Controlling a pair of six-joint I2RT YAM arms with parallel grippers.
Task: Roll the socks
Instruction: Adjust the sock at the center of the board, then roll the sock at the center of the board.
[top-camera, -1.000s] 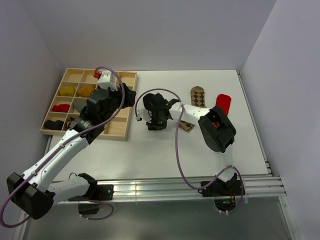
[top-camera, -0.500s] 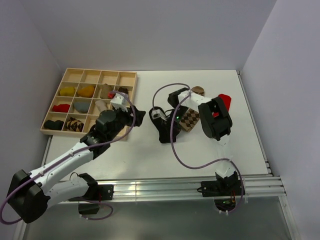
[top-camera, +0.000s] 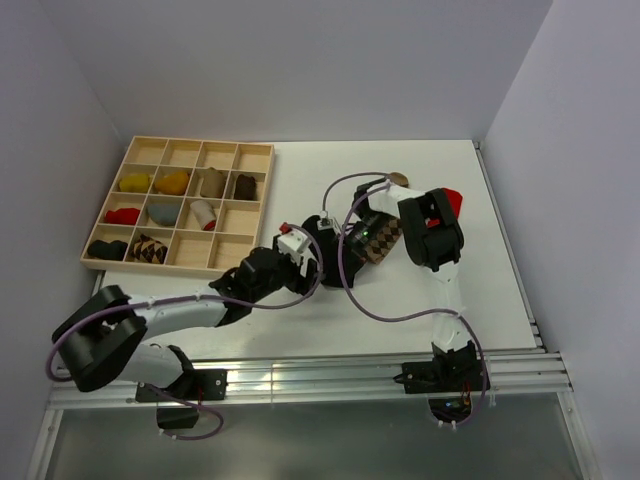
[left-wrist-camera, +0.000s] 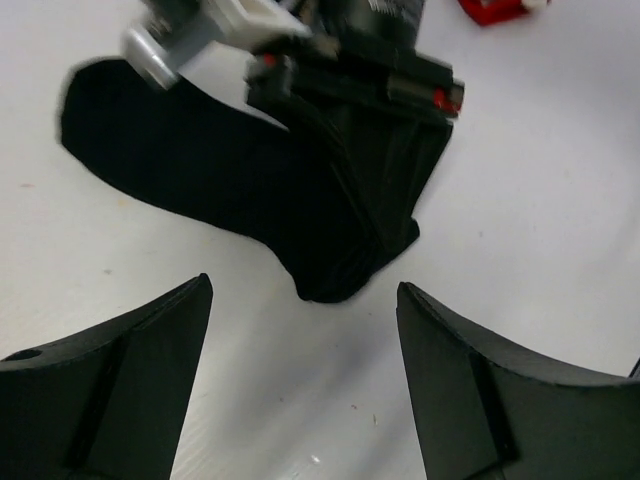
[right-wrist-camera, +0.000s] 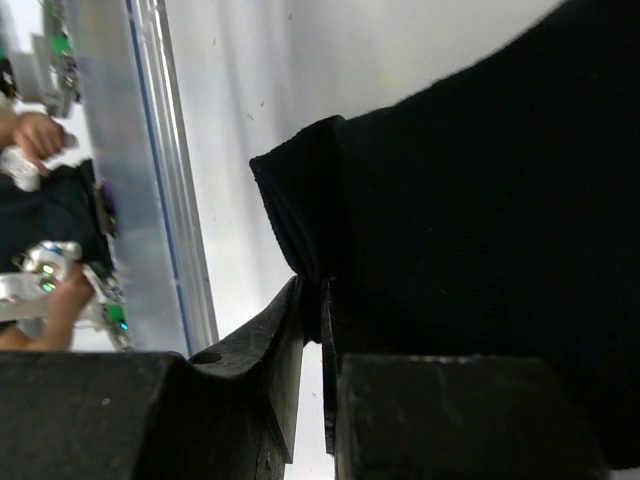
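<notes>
Top: L arm (top-camera: 180, 310) stretches across the tabletop (top-camera: 300, 180) to centre. R arm (top-camera: 432, 232) folds back from the right to meet it. Black sock (top-camera: 328, 262) sits between the two wrists, mostly hidden by them. Argyle sock (top-camera: 382, 238) is just right of it, partly under the R forearm & cable (top-camera: 352, 290). Red sock (top-camera: 450, 197) peeks out behind the R arm. Wooden tray (top-camera: 256, 150) w/ small bundles is at left, well apart.

L wrist: left gripper (left-wrist-camera: 300, 385) is open, jaws wide, nothing between them, just short of the black sock's bunched end. R arm comes down onto the sock from the top of frame, covering its right end.

R wrist: right gripper (right-wrist-camera: 312, 300) is closed, pinching a fold of the black sock, which fills the right side. Metal rail (right-wrist-camera: 150, 150) is at left.
</notes>
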